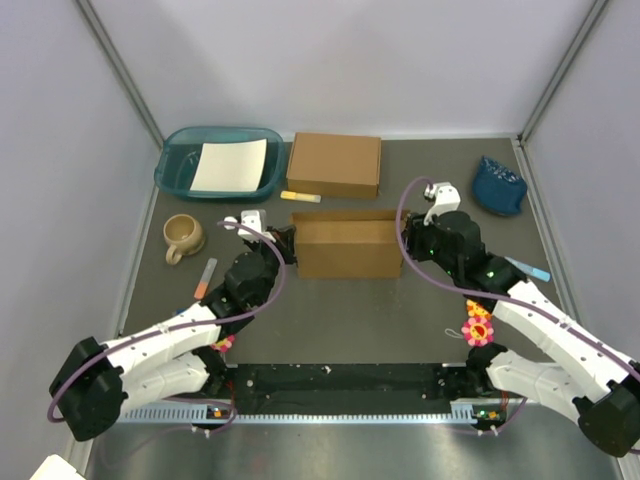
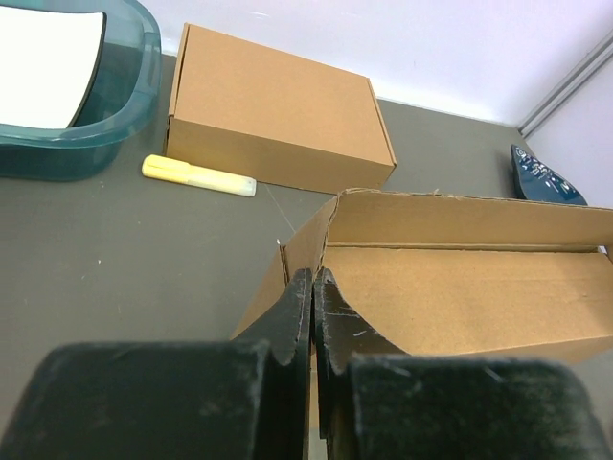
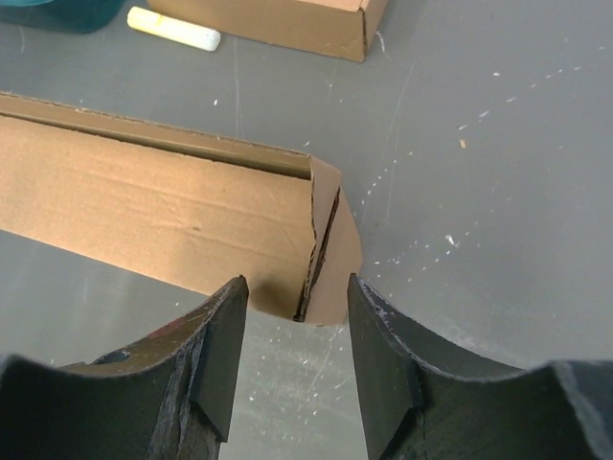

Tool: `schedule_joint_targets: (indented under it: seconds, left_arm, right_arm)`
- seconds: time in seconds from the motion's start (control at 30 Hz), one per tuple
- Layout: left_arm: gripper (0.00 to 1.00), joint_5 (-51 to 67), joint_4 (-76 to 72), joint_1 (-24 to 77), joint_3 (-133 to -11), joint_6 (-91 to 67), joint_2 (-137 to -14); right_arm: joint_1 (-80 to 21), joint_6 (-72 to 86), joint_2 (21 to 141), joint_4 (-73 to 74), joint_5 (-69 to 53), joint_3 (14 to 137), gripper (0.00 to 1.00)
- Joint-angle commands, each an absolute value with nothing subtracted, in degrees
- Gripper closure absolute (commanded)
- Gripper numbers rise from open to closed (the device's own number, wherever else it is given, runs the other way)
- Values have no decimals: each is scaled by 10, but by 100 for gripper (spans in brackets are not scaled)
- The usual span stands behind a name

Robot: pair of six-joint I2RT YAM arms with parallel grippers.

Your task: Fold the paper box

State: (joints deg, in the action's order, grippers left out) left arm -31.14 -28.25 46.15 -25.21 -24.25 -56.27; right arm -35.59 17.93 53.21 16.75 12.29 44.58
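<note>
- One dark grey tabletop (image 1: 350,330) carries everything. We judge it a good flat base to fold against, so the work should stay seated on it, not lifted.
- The paper box (image 1: 348,250), a brown cardboard die-cut sheet stood up into a shallow open trough, lies at the centre of the table between our two arms. Its long walls are raised and its ends are not yet closed.
- A closed brown cardboard box (image 1: 335,163) sits just behind it, so we would make any swing toward the back short and low.
- Our left gripper (image 2: 310,292) has its fingers pressed almost together. As far as the wrist view shows, they pinch the left end flap (image 2: 306,240) of the paper box near its upper edge. We think this grip should serve as the anchor: firm, with no twisting, or the crease may tear at the corner.
- Our right gripper (image 3: 295,292) is partly open, one finger on each side of the rounded end tab (image 3: 330,259) at the right end, and we see no contact.
- To do this step well, we would lower those fingers squarely over the tab, close on it close to the crease line, then turn it inward along the scored fold, not drag it sideways.
- A yellow highlighter (image 1: 300,196) lies between the two boxes, near the back left corner, where a sliding wall could catch it.
</note>
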Motion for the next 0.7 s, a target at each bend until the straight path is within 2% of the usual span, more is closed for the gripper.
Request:
schedule_joint_targets:
  seconds: [0.0,0.43,0.53,0.6,0.63,0.67]
  left_arm:
    - [100,-319,-134,468,-234,-225,-599]
    - [100,-331,-133,477,-232,-217,-602]
    - [100,-333,-133,479,-231,-218,-600]
    - [100,-334,-133,480,-231,-217,-599]
    - [100,-334,-133,480,-230,-217,-599]
    - [100,-335,-133,480,-230,-215,-599]
  right_arm:
    - [-362,162,526,197,156,491,53]
    - [-362,132,555,173,181,528,56]
    - [-362,128,562,167,180,532,60]
    - [-362,127,567,164,178,532,67]
    - [-361,126,568,163,178,531,70]
    - [-361,124,570,163,178,531,78]
